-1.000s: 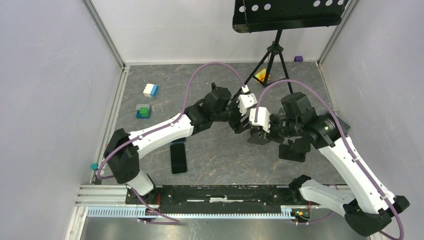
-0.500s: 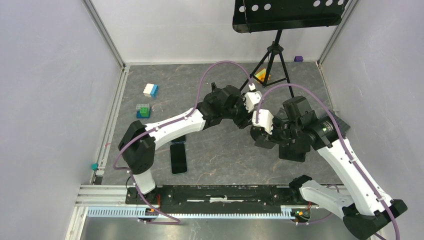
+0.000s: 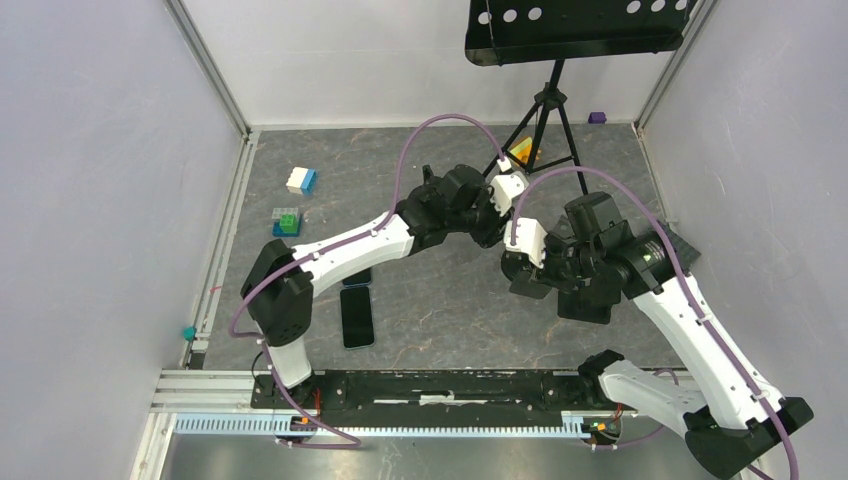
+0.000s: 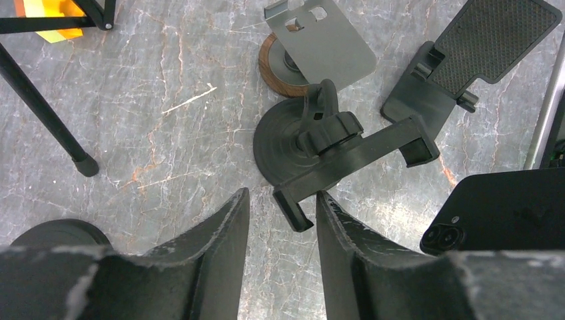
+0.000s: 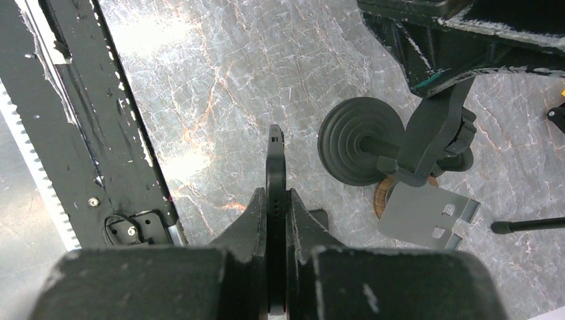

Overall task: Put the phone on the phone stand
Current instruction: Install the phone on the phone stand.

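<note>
Right gripper [image 5: 276, 200] was clenched on the black flat smartphone [image 5: 274, 150], pinched edge-on and held up off the grey marble-pattern table [image 4: 166, 133]. The phone sat just beside the black plastic phone stand with round suction base and clamp bar [image 4: 326, 130], not on it.

Left gripper [image 4: 281, 200] hung right over the stand with its jaws part-way apart. One end bracket of the clamp bar sat in the gap, with no visible pinch, so I'd call it released.

Stand looked upright, with the clamp bar raised above its base. Nearby were a grey sheet-metal stand on a wooden disc [image 4: 323, 47] and a black mesh-faced folding stand [image 4: 466, 60], both close to the target. A spare dark phone [image 3: 357, 316] lay flat well apart, near the left arm's base.

Risks as I judged them:
- The thin edge grip could let the phone pivot or slip when it touches the clamp.
- If the left jaws catch the bracket off-centre, the stand could skid or roll over.
- Both wrists were crowded over one spot, so the arms could knock each other.
- With three stands close together, the phone could end up on the wrong one.
</note>
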### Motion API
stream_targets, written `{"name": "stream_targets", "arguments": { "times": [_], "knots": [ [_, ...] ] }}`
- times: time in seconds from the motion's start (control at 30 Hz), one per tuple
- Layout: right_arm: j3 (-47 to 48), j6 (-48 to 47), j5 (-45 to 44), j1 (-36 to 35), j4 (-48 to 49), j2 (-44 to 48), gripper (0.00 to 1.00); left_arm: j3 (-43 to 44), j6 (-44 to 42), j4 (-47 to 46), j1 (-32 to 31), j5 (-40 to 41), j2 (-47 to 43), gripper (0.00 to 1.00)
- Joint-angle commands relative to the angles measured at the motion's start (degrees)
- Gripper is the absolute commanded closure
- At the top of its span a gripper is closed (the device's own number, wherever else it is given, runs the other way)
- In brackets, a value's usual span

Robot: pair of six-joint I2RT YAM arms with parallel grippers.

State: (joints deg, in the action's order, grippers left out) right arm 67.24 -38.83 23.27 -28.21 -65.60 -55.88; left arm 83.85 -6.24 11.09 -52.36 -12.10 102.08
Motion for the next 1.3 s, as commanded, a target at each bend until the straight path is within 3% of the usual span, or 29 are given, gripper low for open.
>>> {"name": "stream_targets", "arguments": {
  "times": [0.0, 0.37, 0.67, 0.93, 1.27],
  "knots": [
    [0.5, 0.7, 0.3, 0.3, 2.3, 0.4, 1.00, 2.2, 2.6, 0.0, 0.1, 0.5, 1.1, 0.56],
    [1.0, 0.7, 0.8, 0.3, 2.5, -0.5, 1.00, 1.9, 4.0, 0.4, 0.0, 0.7, 0.0, 0.69],
    [3.3, 0.8, 2.5, 0.3, 2.2, -2.2, 1.00, 1.1, 5.6, 0.6, -0.2, 1.6, -1.5, 0.98],
    [9.3, 1.2, 6.7, 0.3, 3.4, -5.1, 1.00, -3.4, 9.1, 2.2, -0.7, 7.3, -7.3, 0.98],
    [17.1, -2.4, 17.0, -1.7, 3.7, -14.0, 1.00, -10.3, 11.4, 3.6, -0.9, 8.8, -14.6, 0.98]
  ]
}}
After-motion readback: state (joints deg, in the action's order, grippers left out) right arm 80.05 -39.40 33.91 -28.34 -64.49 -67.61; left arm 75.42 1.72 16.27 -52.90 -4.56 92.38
